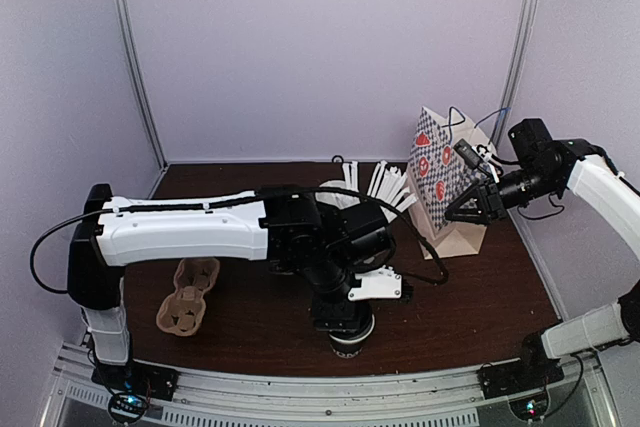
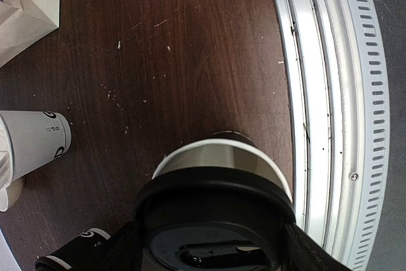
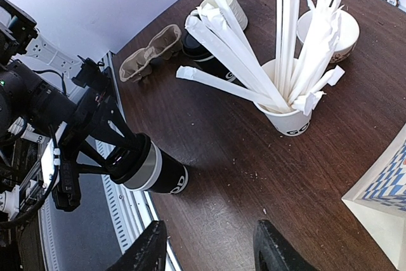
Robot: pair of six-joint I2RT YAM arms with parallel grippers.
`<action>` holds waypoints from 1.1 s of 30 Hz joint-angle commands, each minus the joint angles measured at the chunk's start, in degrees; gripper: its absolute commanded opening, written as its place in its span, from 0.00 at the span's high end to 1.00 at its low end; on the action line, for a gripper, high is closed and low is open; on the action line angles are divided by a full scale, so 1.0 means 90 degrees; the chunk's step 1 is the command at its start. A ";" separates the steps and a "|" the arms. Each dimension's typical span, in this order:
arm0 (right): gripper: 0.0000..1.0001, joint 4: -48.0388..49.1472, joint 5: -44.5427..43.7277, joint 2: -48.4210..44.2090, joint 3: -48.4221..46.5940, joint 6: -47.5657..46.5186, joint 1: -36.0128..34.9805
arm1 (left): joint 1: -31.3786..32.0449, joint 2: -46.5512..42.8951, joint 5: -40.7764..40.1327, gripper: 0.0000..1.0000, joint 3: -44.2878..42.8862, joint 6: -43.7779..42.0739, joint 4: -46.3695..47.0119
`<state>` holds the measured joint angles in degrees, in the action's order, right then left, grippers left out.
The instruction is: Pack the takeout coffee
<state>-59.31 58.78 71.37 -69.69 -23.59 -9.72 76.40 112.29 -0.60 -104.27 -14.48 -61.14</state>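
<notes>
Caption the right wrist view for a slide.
Left gripper clasps a half-lidded black cup at the table edge, white stirrer cup nearby.

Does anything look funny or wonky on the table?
Yes. The black paper cup with the black plastic lid, held in the left jaws, leans over instead of standing straight, right by the silver metal rail at the near edge of the dark brown wooden table.

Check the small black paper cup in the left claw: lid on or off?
Only partly on. The black round plastic lid sits tilted on the small black paper cup gripped by the left claw.
</notes>
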 commanded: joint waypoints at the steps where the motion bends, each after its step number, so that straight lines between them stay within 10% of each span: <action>1: 0.50 0.0098 -0.0049 -0.0128 0.0092 -0.0015 0.0035 | -0.0003 0.0159 0.0067 0.22 -0.0229 -0.0041 -0.0060; 23: 0.50 -0.0116 -0.0059 -0.0096 0.0049 -0.0164 0.0027 | -0.0011 -0.1069 0.0414 0.03 -0.0113 0.0307 0.0321; 33: 0.51 -0.0204 -0.0734 0.0432 0.0525 0.0043 -0.1761 | -0.1066 -0.1583 0.0250 0.07 0.1434 0.3370 0.1351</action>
<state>-59.88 56.38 72.79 -67.42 -23.68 -18.46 69.56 98.91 0.75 -98.83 2.48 -55.29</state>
